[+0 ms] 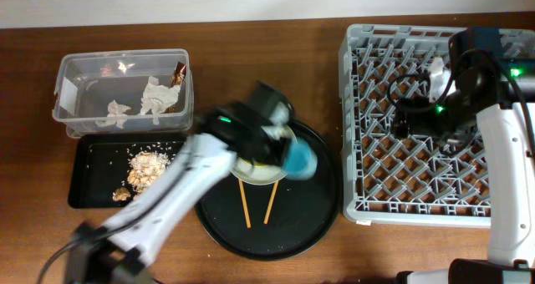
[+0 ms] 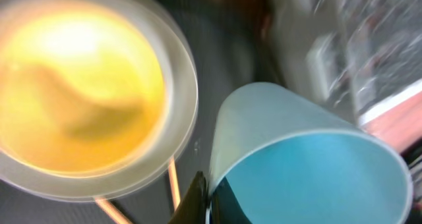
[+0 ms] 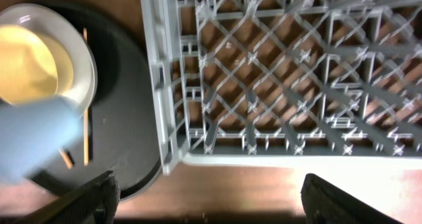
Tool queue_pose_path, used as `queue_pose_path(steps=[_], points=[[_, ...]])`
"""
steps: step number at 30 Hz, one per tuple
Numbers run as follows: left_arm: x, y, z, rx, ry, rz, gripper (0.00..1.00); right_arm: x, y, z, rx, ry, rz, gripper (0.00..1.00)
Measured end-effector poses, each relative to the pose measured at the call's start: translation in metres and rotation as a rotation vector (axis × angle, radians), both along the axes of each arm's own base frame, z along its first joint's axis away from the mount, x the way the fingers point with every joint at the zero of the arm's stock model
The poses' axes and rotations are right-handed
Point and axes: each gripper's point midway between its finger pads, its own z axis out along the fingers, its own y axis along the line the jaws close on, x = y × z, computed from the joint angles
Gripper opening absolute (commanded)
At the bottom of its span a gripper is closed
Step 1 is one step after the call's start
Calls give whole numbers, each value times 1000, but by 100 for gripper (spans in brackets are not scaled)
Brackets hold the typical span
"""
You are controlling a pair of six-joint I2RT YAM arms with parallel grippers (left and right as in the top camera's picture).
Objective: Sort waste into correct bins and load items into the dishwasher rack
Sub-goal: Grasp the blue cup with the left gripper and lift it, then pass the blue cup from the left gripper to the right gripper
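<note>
My left gripper (image 1: 280, 138) is shut on the rim of the light blue cup (image 1: 299, 159), one finger inside and one outside (image 2: 208, 201), holding it tilted just over the round tray. Beside it the small yellow bowl (image 2: 72, 85) sits in the pale grey-green plate (image 1: 251, 171). My right gripper (image 3: 217, 197) is open and empty, hovering over the grey dishwasher rack (image 1: 426, 192). The clear tub (image 1: 75, 71) holds white tissues (image 1: 155, 96) and a dark wrapper (image 1: 178, 73). The flat black tray (image 1: 92, 192) holds food scraps (image 1: 146, 167). The pink cup is out of view.
The big round black tray (image 1: 288, 225) lies between the bins and the rack, with two wooden chopsticks (image 1: 245, 205) on it. The rack's near left corner (image 3: 168, 158) stands close to the round tray's edge. Brown tabletop shows in front of the rack.
</note>
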Motion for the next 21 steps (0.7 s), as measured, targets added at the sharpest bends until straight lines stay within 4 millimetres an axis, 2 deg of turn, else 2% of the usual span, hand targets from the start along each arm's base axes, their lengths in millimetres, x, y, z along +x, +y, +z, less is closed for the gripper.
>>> queue_pose_path(steps=[1, 3, 5, 6, 9, 12, 16, 21], points=[[23, 8, 34, -113, -64, 61, 0, 6, 0, 1, 0, -24, -1, 94], [54, 21, 80, -362, -97, 116, 0, 26, 13, 9, 73, -119, 48, 94], [60, 20, 96, -501, -73, 89, 0, 36, 39, 19, 204, -194, 173, 93], [60, 13, 109, -601, -59, 37, 0, 36, 62, 30, 323, -246, 289, 95], [48, -4, 136, -765, -43, -103, 0, 22, 108, 60, 596, -349, 538, 99], [34, -10, 153, -857, -14, -199, 0, 17, 127, 79, 751, -439, 664, 100], [24, -14, 171, -940, -18, -295, 0, 13, 138, 97, 851, -518, 737, 100], [21, -15, 181, -978, -15, -329, 0, -1, 165, 110, 944, -544, 837, 95]])
